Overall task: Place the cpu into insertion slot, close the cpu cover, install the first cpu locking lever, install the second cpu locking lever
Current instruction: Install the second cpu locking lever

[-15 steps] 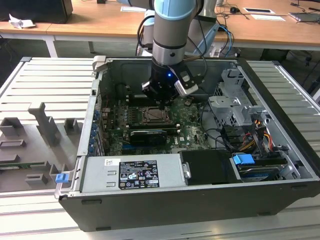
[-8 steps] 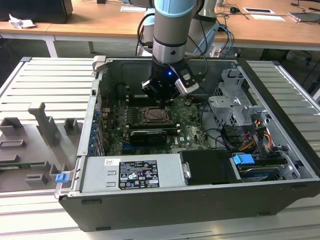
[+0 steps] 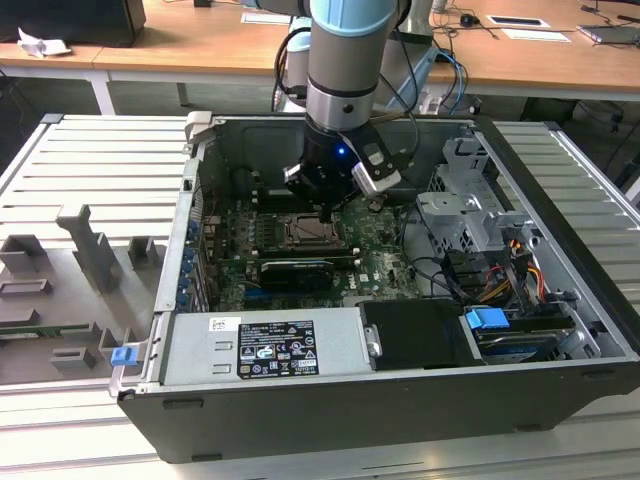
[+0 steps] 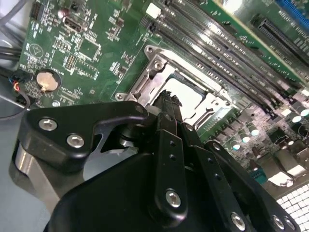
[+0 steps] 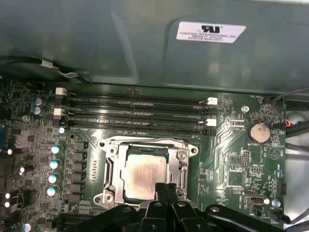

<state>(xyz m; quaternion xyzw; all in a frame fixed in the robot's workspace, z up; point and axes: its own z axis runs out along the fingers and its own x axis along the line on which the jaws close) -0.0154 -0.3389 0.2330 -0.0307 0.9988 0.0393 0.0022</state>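
Note:
The cpu (image 5: 142,174) lies flat in the insertion slot (image 3: 305,232) on the green motherboard, its pale metal face up. The silver cpu cover (image 5: 145,143) lies down around it as a frame, and the chip shows through the cut-out. My gripper (image 5: 165,187) hangs just above the socket at one edge of the chip, fingers shut together with nothing between them. In the second wrist view the gripper (image 4: 169,99) points at the cpu (image 4: 190,96) and the cover (image 4: 140,84). From the exterior view the gripper (image 3: 327,208) is low inside the open computer case.
Long black memory slots (image 5: 135,113) run beside the socket, with the case wall (image 5: 145,48) behind them. A coin battery (image 5: 259,131) sits nearby. A drive cage (image 3: 470,215), cables (image 3: 500,270) and the power supply (image 3: 265,345) crowd the case. A grey fixture plate (image 3: 80,270) lies at the exterior view's left.

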